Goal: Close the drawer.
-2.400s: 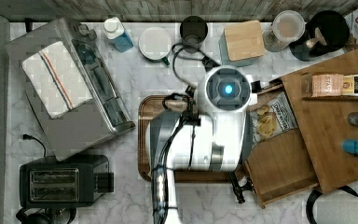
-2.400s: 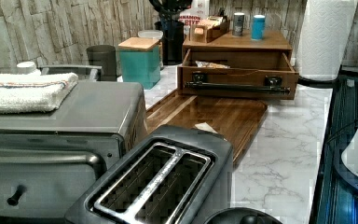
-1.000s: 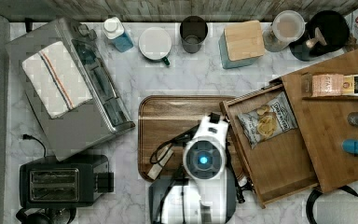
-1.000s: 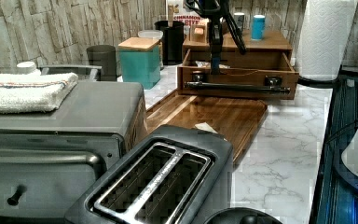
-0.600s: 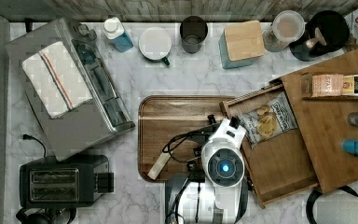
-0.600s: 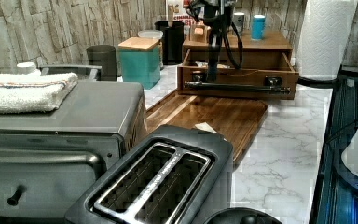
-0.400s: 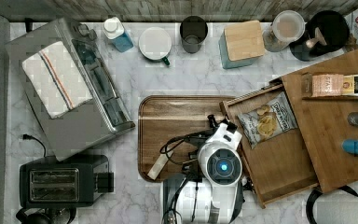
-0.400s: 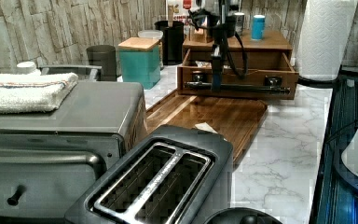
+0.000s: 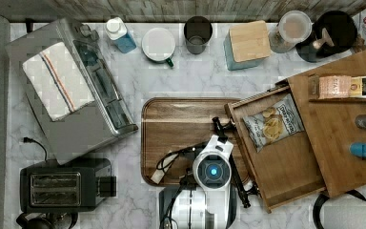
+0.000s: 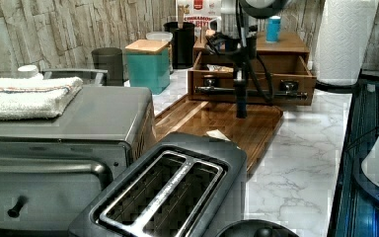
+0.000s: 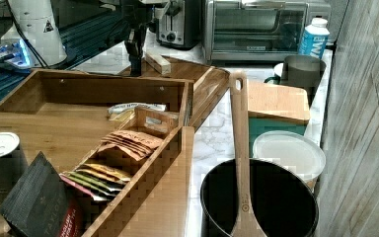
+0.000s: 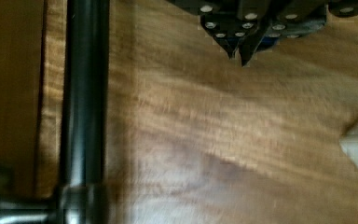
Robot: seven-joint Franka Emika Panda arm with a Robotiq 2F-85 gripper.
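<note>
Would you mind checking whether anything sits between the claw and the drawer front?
Nothing visible does. The claw hangs over the dark tray, just short of the open drawer and its black handle bar, with only bare tray wood between them.

Top view: straight down on the tabletop (image 9: pixel 190 86). Left view: low, behind the toaster (image 10: pixel 163 192), facing the drawer (image 10: pixel 251 74). Right view: low, from the opposite end, behind the drawer (image 11: pixel 94 98). Wrist view: close above the tray (image 12: pixel 214 130).

Bare tray (image 9: pixel 181 124) beside drawer (image 9: pixel 286 167) front
</note>
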